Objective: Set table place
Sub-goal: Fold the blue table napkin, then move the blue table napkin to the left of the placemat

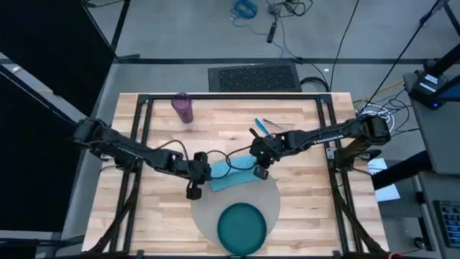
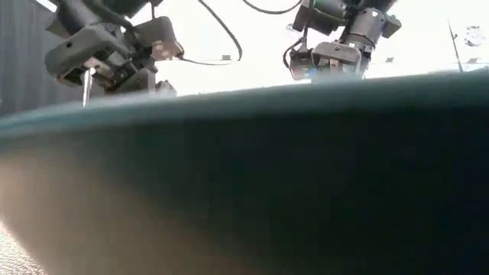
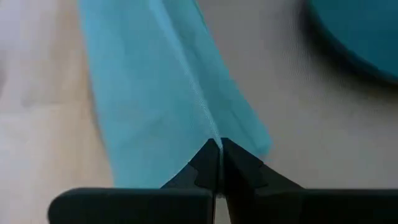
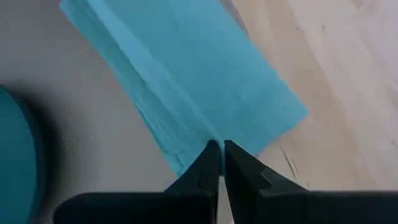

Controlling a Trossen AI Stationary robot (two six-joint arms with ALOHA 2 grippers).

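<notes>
Both grippers, left and right, pinched on opposite ends of the napkin, which overlaps the mat edge. Low view blocked by plate rim.

The table — light planks; on it a mat, napkin, cup, cutlery.
</notes>
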